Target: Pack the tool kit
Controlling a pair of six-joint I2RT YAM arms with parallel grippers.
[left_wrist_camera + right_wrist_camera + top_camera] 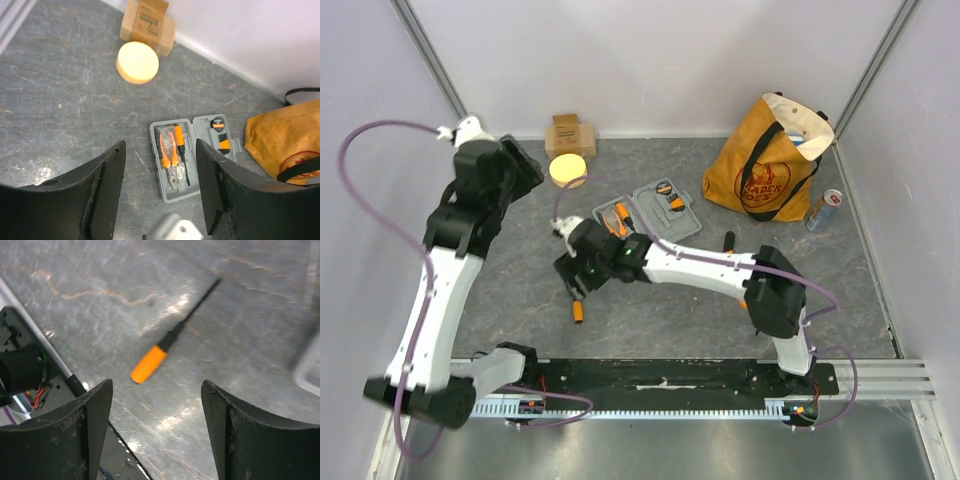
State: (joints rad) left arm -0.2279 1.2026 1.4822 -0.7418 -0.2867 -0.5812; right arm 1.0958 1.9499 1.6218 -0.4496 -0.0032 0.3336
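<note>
A grey marbled table (520,290) lies between pale walls (650,60). The open tool kit (655,208) sits mid-table, a screwdriver (578,308) loose nearer. The left gripper (160,145) and right gripper (156,385) gape, holding nothing.

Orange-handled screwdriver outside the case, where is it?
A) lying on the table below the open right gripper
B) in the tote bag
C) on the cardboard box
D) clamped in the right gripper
A: the screwdriver lies flat on the table, clear of the right gripper, whose fingers stand apart.
</note>
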